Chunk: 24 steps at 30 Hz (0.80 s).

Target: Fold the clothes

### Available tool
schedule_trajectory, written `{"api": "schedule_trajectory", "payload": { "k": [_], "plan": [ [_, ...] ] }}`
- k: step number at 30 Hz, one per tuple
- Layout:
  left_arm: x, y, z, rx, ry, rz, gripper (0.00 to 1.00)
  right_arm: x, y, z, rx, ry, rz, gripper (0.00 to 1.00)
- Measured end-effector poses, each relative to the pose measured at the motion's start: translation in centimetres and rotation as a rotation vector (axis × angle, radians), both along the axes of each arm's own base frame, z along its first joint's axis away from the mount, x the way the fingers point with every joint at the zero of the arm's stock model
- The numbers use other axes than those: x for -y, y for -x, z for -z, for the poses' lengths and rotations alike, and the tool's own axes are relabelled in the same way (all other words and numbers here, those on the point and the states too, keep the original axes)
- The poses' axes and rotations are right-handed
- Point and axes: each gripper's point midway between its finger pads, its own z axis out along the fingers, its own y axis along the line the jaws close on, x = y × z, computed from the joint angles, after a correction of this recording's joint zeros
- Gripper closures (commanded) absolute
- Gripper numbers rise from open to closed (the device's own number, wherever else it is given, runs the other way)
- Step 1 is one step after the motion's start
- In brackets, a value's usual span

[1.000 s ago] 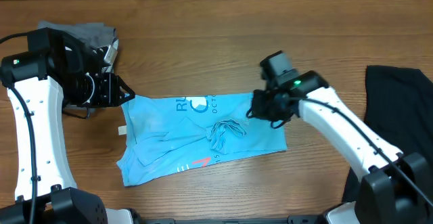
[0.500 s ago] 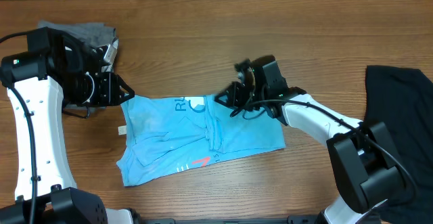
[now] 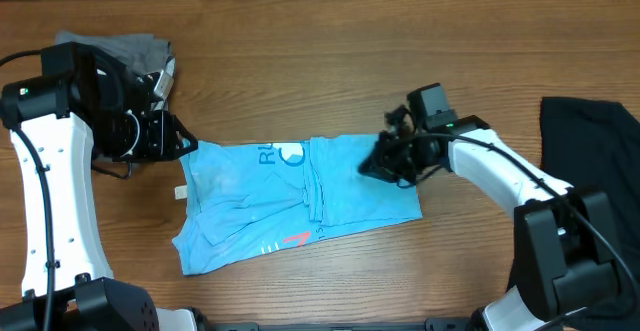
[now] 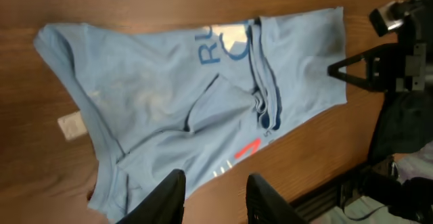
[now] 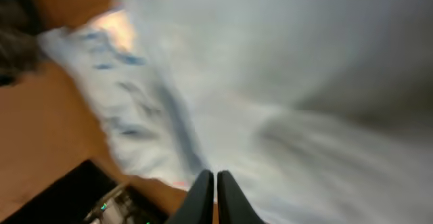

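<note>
The clothes are chiefly a sky-blue T-shirt [image 3: 290, 199] lying partly folded and creased in the middle of the table, with blue print near its far edge and a red mark near the front. My left gripper [image 3: 186, 141] hovers open just off the shirt's far-left corner. In the left wrist view its fingers [image 4: 169, 198] frame bare wood beside the shirt [image 4: 176, 82]. My right gripper [image 3: 374, 164] is shut and low over the shirt's right part. The right wrist view shows its fingers [image 5: 203, 195] pressed together over blurred blue cloth [image 5: 284, 82], with nothing visible between them.
A grey garment [image 3: 120, 49] lies bunched at the far left behind my left arm. A black garment [image 3: 590, 161] is spread at the right edge. A small white tag [image 3: 181, 192] pokes out at the shirt's left side.
My right gripper moved a little left over the shirt, then back to its right part. The bunched cloth in the shirt's middle now lies flatter. My left arm has stayed put.
</note>
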Motion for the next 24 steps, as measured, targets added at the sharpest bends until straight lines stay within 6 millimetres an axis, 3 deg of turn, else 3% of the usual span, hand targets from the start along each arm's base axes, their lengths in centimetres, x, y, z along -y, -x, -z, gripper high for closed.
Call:
{"api": "schedule_trajectory", "payload": {
  "k": [2,4,10,16,24],
  "plan": [
    [-0.2,0.9,0.3,-0.045,-0.016,-0.007,0.71,3.5,1.5,1.7,-0.065,0.164,0.015,0.93],
    [-0.3,1.5,0.5,-0.087,-0.026,-0.027,0.69,5.6,2.1,2.4,-0.095,0.249,0.031,0.93],
    [-0.5,1.6,2.2,-0.123,-0.029,-0.067,0.65,8.8,3.9,5.1,-0.119,0.420,0.048,0.96],
    [-0.6,2.0,6.5,-0.172,-0.024,-0.108,0.58,12.0,6.1,5.3,-0.252,0.507,0.219,0.96],
    [-0.2,3.6,13.9,-0.211,-0.018,-0.143,0.49,13.5,6.5,4.5,-0.255,0.517,0.223,0.66]
  ]
}}
